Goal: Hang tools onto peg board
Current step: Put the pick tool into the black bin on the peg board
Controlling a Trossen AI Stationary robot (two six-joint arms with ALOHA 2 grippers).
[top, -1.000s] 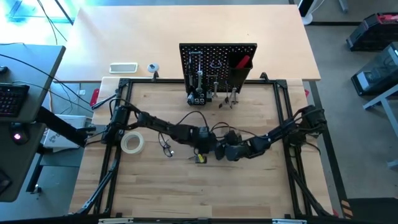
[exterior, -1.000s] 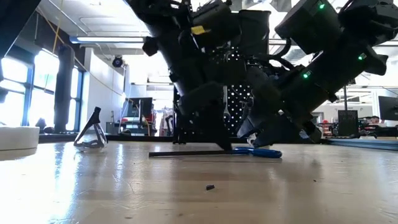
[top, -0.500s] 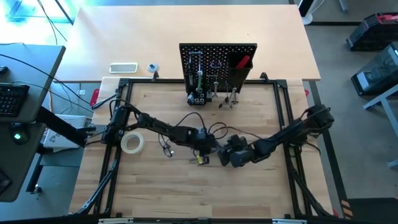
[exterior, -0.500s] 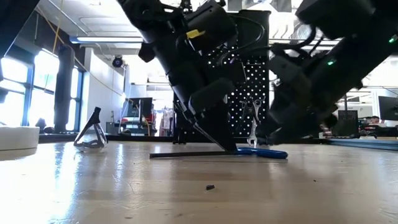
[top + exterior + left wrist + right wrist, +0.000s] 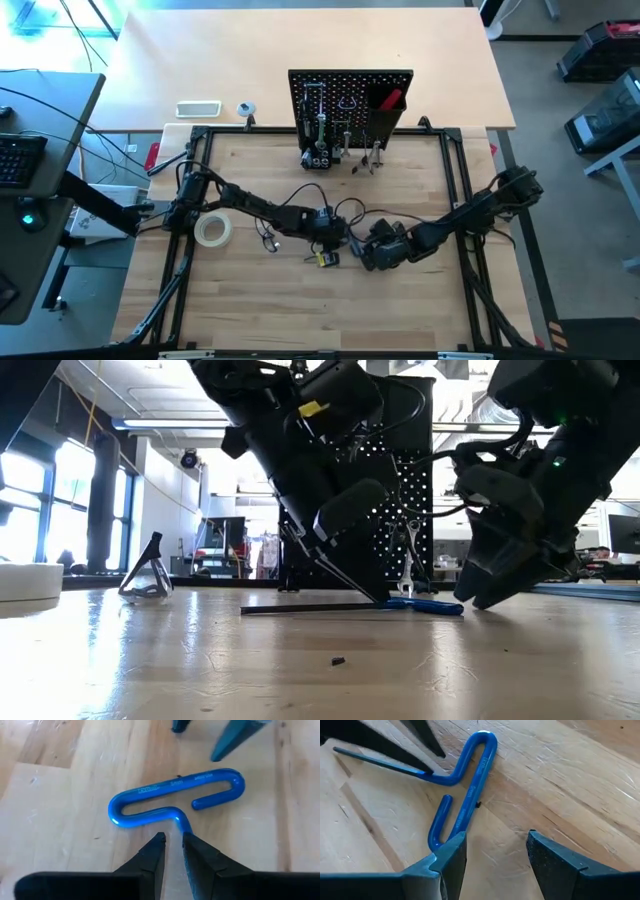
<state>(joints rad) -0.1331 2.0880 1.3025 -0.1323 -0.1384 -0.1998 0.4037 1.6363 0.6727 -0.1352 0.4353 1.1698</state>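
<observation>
A blue-handled hex key (image 5: 170, 795) lies flat on the wooden table near its middle, and its thin dark shaft (image 5: 300, 607) points toward the table's left. My left gripper (image 5: 172, 840) slants down onto it where the shaft meets the handle, its fingers nearly together. My right gripper (image 5: 495, 840) stands open just off the handle's looped end (image 5: 437, 840), touching nothing. The peg board (image 5: 350, 105) stands upright at the table's far edge with several tools hanging on it. Clear glasses (image 5: 267, 238) and a tape roll (image 5: 213, 230) rest on the table at the left. My left gripper is slightly open over the hex key's shaft right where it leaves the blue handle (image 5: 184, 826). The fingers (image 5: 350, 575) slant down from the table's left. The shaft runs back under one finger, which hides the contact itself. The key lies flat on the table.
A black frame (image 5: 455, 170) runs around the work area. A white tray (image 5: 198, 108) sits beyond it on the far table. A small dark speck (image 5: 338, 659) lies on the wood near the front. There is free tabletop toward the near edge.
My right gripper has drawn back from the hex key toward the table's right edge and stays open. My left gripper has rolled a little while staying on the key's shaft. The key still lies flat.
</observation>
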